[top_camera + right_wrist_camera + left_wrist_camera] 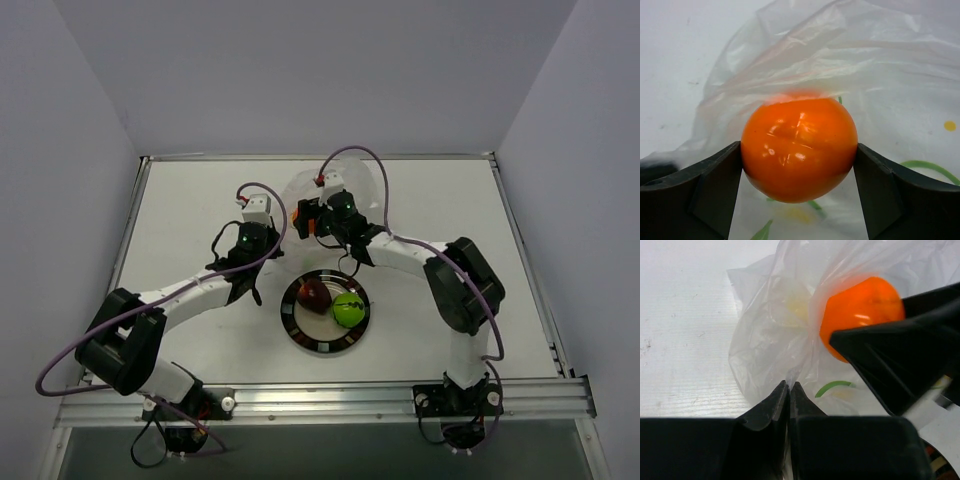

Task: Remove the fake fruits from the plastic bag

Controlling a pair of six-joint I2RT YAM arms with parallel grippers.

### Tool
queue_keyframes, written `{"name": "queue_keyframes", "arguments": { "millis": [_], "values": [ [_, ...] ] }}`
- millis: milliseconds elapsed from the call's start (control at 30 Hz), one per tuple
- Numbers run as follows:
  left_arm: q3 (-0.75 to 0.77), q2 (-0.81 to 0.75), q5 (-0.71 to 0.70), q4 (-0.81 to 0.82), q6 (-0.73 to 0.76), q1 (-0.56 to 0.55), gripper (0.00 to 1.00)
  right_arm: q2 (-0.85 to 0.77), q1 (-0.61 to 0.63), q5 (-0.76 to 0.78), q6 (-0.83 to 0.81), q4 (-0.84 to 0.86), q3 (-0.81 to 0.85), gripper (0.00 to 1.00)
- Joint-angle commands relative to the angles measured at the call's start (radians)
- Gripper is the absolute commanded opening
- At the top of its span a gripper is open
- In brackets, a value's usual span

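Note:
The clear wrinkly plastic bag (345, 190) lies at the back middle of the table; it also shows in the left wrist view (775, 330) and the right wrist view (890, 65). My right gripper (799, 160) is shut on the orange fruit (799, 147), held at the bag's mouth; the fruit also shows in the left wrist view (860, 310) and from above (309, 222). My left gripper (789, 386) is shut on a pinch of the bag's film. The maroon fruit (315, 294) and green fruit (348, 309) sit on the round dark-rimmed plate (300, 335).
The plate stands in front of the two grippers, between the arms. A small yellow sticker (950, 125) and green print (834, 386) show on the bag. White walls close the table at the back and sides.

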Motion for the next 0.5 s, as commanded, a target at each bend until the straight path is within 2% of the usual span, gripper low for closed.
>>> {"name": "queue_keyframes", "arguments": {
  "millis": [0,200,333,467],
  "values": [
    [0.015,-0.016,-0.005,0.029,-0.013,0.009,0.02,-0.180,0.033,-0.015,0.008,0.035,-0.088,0.38],
    [0.012,-0.026,-0.009,0.027,-0.013,0.011,0.02,-0.404,0.099,0.032,0.000,-0.048,-0.222,0.39],
    [0.007,-0.042,-0.011,0.029,-0.013,0.012,0.02,-0.542,0.246,0.136,-0.015,-0.146,-0.294,0.39],
    [0.006,-0.045,-0.015,0.027,-0.011,0.014,0.02,-0.694,0.404,0.221,0.044,-0.254,-0.384,0.39]
  ]
}}
